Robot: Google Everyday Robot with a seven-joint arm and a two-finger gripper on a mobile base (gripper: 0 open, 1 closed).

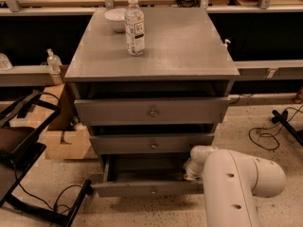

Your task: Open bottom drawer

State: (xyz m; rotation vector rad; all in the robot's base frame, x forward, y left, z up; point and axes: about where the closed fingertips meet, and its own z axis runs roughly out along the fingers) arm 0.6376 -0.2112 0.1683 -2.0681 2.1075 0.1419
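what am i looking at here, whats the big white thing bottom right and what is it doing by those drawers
The big white shape is a robot's arm, seen by one camera that looks down at a grey cabinet. The gripper, at the arm's end, sits low by the right end of the bottom drawer. That drawer stands pulled out, with its inside showing. The gripper is mostly hidden behind the arm, so whether it holds anything cannot be told. On the cabinet's top stand a water bottle and, behind it, a white bowl.
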